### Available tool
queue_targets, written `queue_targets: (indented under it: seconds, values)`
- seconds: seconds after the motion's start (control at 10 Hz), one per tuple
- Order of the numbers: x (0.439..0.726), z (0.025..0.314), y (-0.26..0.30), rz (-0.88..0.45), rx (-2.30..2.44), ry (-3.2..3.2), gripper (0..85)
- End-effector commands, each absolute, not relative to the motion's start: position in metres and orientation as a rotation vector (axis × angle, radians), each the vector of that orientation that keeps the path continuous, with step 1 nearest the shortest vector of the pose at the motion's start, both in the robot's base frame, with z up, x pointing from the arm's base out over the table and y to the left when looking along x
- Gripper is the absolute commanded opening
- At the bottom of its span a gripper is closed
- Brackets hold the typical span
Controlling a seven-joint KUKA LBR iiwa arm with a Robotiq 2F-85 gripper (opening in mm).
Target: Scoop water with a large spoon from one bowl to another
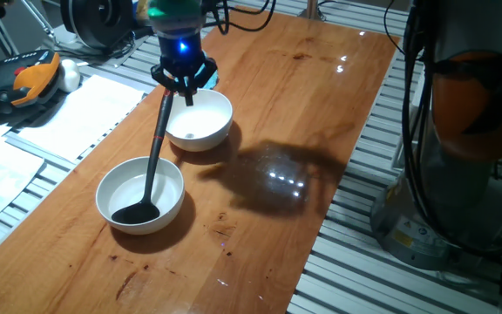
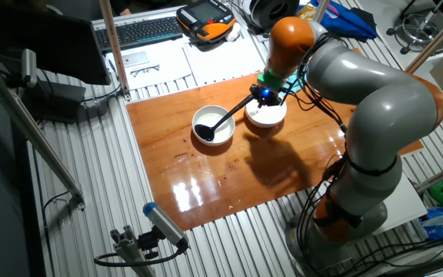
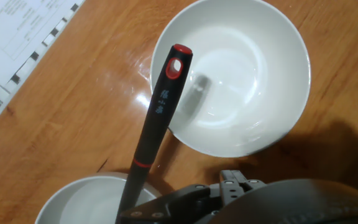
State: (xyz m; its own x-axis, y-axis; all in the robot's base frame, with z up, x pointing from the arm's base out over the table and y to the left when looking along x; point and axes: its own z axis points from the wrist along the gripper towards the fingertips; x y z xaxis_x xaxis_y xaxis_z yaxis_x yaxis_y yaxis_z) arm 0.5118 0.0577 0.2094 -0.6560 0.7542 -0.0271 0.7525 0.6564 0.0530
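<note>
Two white bowls stand on the wooden board. The large spoon [image 1: 157, 148], a black ladle, leans with its scoop [image 1: 135, 212] down inside the near bowl [image 1: 171, 179]. My gripper [image 1: 181, 87] is shut and empty beside the upper handle, above the edge of the far bowl [image 1: 216, 122]. In the hand view the handle [image 3: 157, 115] with its red-ringed end crosses the rim of the far bowl [image 3: 278, 93], and the near bowl [image 3: 79, 196] shows at the bottom. The other fixed view shows the scoop [image 2: 204, 132] in the left bowl [image 2: 220, 115]. Water is hard to make out; the far bowl's bottom glistens.
Papers [image 1: 68, 109] and an orange-black device [image 1: 33, 77] lie left of the board. A keyboard [image 2: 141, 29] sits beyond the board's far side. The arm's base [image 2: 360, 208] stands beside the board, on grooved metal decking [image 1: 382, 262].
</note>
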Motion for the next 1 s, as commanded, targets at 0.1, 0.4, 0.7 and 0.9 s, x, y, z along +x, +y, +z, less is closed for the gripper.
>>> queue_targets:
  seconds: [0.1,0.4,0.7,0.9]
  values:
    - [0.512,0.202,0.065,0.046,1.323,2.772,0.0]
    - [0.511,0.193,0.075,0.033,1.395,2.687,0.0]
    - [0.512,0.193,0.075,0.011,1.387,2.645,0.0]
    - [0.513,0.193,0.074,-0.011,1.380,2.657,0.0]
